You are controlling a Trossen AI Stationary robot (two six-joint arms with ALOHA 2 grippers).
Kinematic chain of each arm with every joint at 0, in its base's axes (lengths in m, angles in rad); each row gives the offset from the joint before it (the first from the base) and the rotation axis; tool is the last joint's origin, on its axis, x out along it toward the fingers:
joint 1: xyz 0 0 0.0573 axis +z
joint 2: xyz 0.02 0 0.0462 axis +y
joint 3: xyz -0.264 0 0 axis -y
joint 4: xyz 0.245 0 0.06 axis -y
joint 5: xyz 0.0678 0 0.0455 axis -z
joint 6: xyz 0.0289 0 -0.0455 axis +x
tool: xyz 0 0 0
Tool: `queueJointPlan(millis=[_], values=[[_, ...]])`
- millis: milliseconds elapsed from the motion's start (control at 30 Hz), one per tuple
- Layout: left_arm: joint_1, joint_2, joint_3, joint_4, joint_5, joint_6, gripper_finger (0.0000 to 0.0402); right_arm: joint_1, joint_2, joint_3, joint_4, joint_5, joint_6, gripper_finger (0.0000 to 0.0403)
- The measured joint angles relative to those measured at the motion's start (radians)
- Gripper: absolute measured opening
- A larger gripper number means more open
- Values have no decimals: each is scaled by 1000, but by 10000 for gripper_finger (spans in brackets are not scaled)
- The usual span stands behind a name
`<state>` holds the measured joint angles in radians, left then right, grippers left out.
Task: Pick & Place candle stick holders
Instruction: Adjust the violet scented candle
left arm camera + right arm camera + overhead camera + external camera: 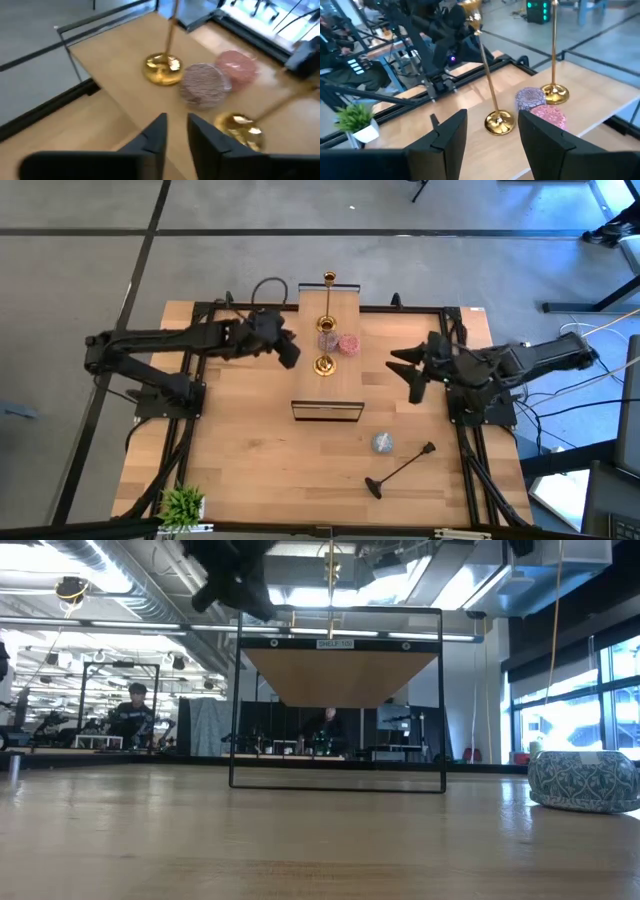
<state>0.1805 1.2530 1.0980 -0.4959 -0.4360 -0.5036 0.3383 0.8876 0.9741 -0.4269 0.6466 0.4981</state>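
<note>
Left gripper (291,352) seen nearly closed, nothing held, beside two gold candle holders (324,364). Right gripper (408,367) half open, empty. Three sparkly cups (347,344) and one black holder (402,470) counted.

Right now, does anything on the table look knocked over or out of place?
Yes. The black candlestick holder lies flat near the table's front right, beside the blue cup, while both gold holders stand upright on the plank.
</note>
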Motion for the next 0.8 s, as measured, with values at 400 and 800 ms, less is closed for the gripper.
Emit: queueJointPlan(millis=[400, 800], values=[[433, 5, -180, 415, 626, 126, 2, -241, 86, 0, 187, -150, 18, 167], [554, 26, -209, 506, 946, 221, 2, -355, 141, 0, 181, -153, 73, 112]])
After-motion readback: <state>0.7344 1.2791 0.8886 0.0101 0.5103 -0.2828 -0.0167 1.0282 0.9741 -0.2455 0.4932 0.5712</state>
